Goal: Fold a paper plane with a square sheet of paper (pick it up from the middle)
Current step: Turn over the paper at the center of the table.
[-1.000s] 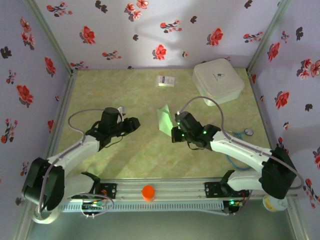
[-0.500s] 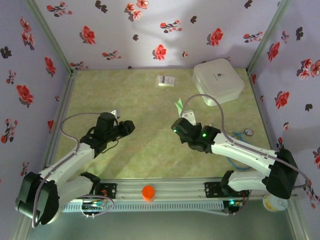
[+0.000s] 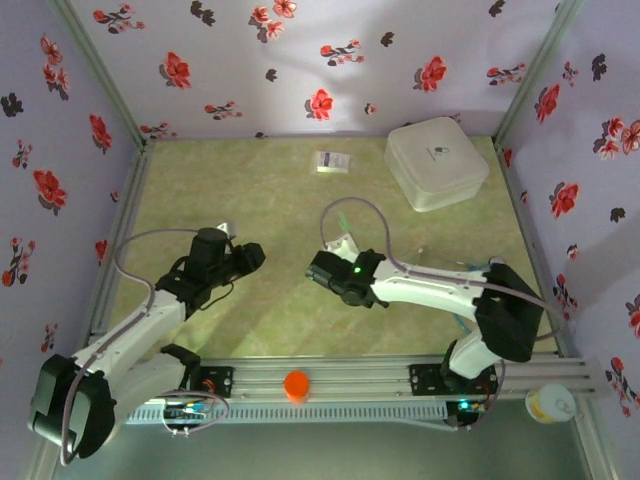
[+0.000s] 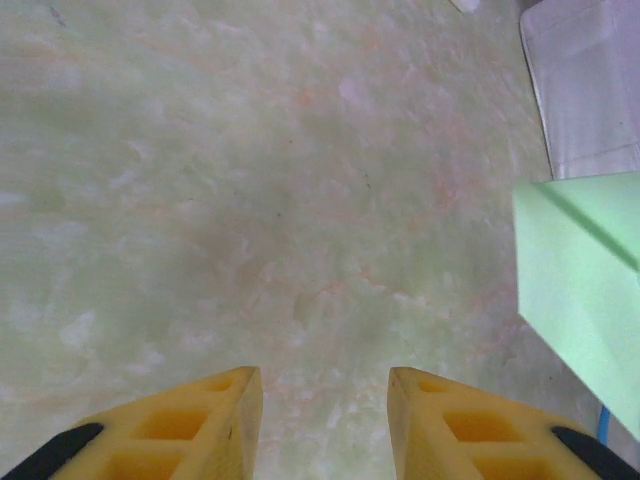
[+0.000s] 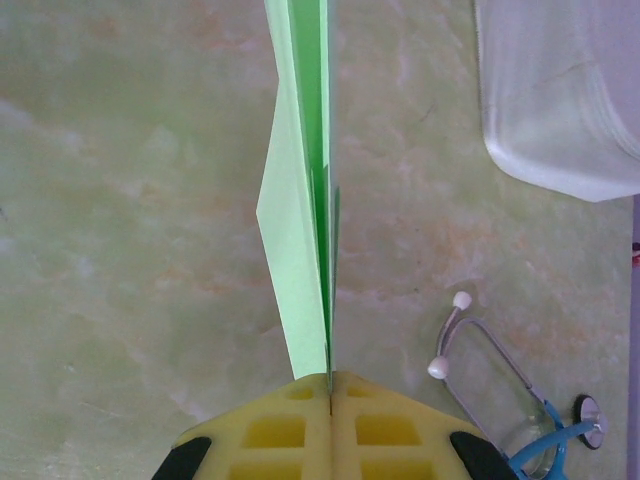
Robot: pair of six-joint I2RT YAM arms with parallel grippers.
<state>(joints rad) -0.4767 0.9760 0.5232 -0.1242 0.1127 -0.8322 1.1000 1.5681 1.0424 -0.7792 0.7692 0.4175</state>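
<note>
Right gripper (image 5: 330, 378): fingers pressed together on the tail edge of the paper plane (image 5: 300, 200), which stands on edge above the table (image 3: 270, 200) and points away from the wrist. Since one second ago the right arm has swung left and its gripper (image 3: 318, 268) now sits nearer the table centre. The green paper, then plainly seen from above, is now hard to make out in the top view.

Left gripper (image 4: 322, 385): jaws apart, nothing between them — shifted only slightly. The plane (image 4: 575, 290) appears at its right.

The white box (image 3: 436, 162) and the printed card (image 3: 331, 161) are unchanged.
</note>
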